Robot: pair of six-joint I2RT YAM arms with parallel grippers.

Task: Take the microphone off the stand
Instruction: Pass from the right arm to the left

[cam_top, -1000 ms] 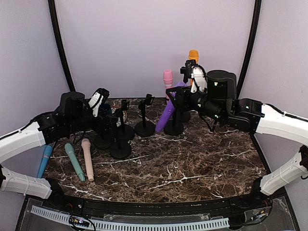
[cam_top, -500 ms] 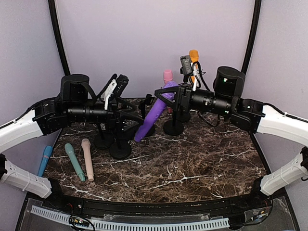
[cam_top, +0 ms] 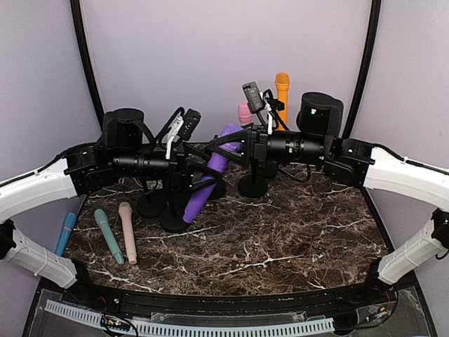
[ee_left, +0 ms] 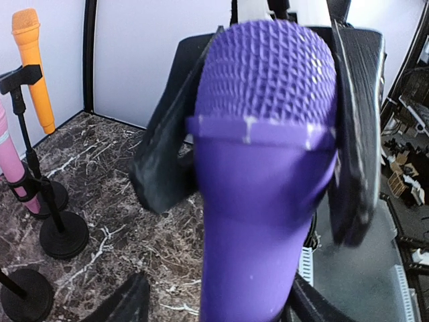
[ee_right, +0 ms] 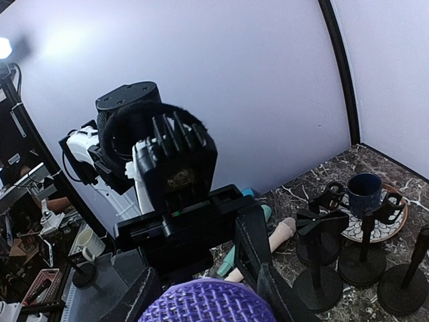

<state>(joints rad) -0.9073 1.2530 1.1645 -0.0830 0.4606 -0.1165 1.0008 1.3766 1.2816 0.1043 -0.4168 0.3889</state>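
1 purple mic (cam_top: pixel 210 172) in r hand (ee_right: pixel 204 285); l hand (ee_left: pixel 218 282) straddles it.

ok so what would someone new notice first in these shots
The purple microphone, tilted in mid-air over the middle of the marble table, with the right gripper clamped near its head and the left gripper flanking its handle. After that, the orange microphone standing upright at the back, and three microphones lying flat at the front left.
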